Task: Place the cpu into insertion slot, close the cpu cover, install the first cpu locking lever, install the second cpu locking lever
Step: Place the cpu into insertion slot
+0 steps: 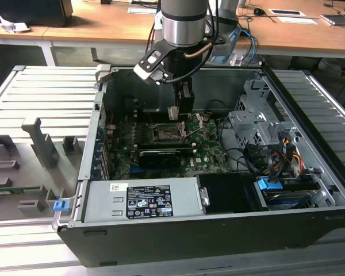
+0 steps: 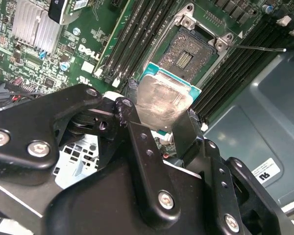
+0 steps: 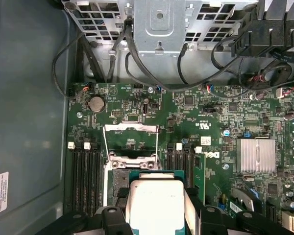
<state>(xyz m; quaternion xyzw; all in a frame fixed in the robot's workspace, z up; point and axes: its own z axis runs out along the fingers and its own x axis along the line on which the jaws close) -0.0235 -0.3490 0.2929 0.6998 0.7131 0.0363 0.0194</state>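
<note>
Wooden desks point(image 1: 92, 30) at the back, a ribbed grey table point(image 1: 43, 95) in front, an open computer case point(image 1: 218, 244) lying on it. Down inside the case, the claw point(image 2: 159, 113), clenched on the cpu point(image 2: 161, 100): black fingers point(image 2: 188, 128) pinching two opposite edges, dull grey face toward the second wrist camera, green border just showing. Not seated. Just beyond the fingertips, the insertion slot point(image 2: 188, 54), bare, with its contact field exposed inside the silvery rim; in the first wrist view, partly hidden beneath the held chip. Past the slot on the side away from the claw, the cpu cover point(image 3: 132, 128), swung open. Beside the slot, a thin wire lever point(image 2: 259, 48) sticking out free. Flanking slot and claw on both sides, rows of black memory slots point(image 3: 85, 171). Farther out on the green board, a finned heatsink point(image 3: 256, 155) and a coin battery point(image 3: 95, 103). Outermost, a grey power supply box point(image 1: 144, 201) near the case front and a metal drive cage point(image 1: 259, 123) with cables toward the exterior view's right of the claw.
</note>
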